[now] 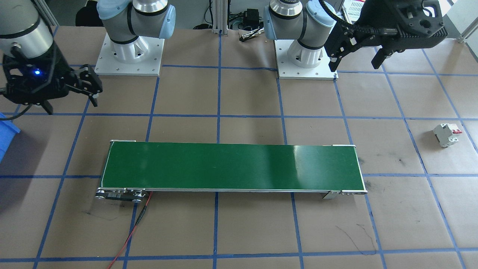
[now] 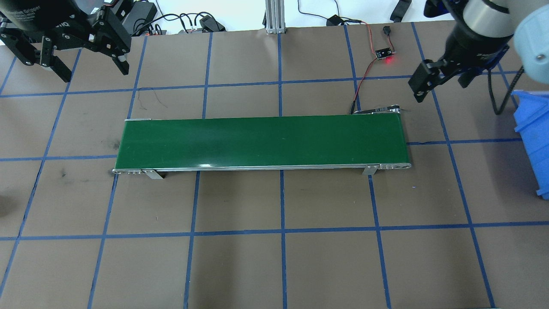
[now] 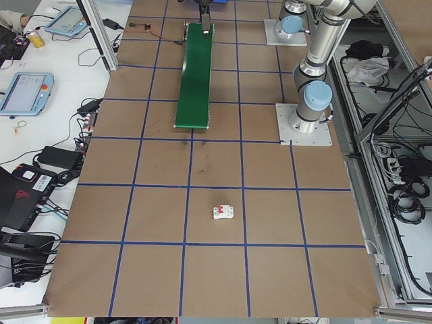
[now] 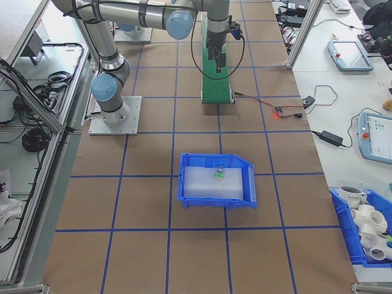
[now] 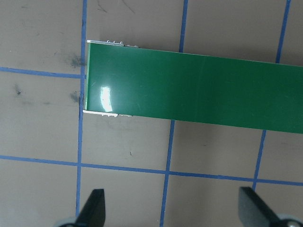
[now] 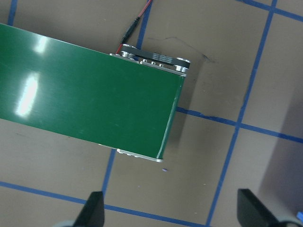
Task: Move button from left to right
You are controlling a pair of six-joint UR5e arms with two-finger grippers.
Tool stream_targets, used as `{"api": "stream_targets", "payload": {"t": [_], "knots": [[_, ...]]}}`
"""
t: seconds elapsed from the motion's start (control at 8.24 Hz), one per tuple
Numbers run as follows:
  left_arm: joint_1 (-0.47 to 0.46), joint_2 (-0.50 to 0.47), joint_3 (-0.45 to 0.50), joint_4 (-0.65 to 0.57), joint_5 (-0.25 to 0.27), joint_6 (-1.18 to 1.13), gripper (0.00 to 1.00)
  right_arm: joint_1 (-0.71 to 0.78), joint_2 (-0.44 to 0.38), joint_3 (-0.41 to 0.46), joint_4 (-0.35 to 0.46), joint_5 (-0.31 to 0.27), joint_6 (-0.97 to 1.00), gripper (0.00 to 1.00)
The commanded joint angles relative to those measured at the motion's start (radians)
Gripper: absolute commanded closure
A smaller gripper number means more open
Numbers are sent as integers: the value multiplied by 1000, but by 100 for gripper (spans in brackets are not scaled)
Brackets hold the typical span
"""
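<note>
The button (image 4: 218,174), small with a green cap, lies inside the blue bin (image 4: 185,182) on a white liner; only the exterior right view shows it. My left gripper (image 2: 94,72) hovers open and empty beyond the green belt's (image 2: 261,141) left end. The left wrist view shows its fingertips (image 5: 95,208) wide apart above bare table. My right gripper (image 2: 441,89) hangs open and empty past the belt's right end, near the bin (image 2: 536,128). Its wrist view shows the belt's end (image 6: 94,94) and nothing between the fingers (image 6: 94,210).
A white block with a red switch (image 1: 446,134) lies alone on the table on my left side, well clear of the belt (image 1: 231,166). A red wire (image 2: 362,75) runs from the belt's far right corner to a small lit board (image 2: 384,53).
</note>
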State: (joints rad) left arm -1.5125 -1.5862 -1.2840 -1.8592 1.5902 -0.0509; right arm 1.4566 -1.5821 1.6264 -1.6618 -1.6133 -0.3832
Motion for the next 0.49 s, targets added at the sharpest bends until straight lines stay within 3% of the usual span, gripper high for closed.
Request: {"api": "stream_targets", "payload": {"t": [0.0, 0.36], "knots": [[0, 0, 0, 0, -1, 0, 0, 132, 28, -7, -9, 3, 236, 0], [0, 0, 0, 0, 1, 0, 0, 133, 33, -7, -10, 0, 234, 0]]}}
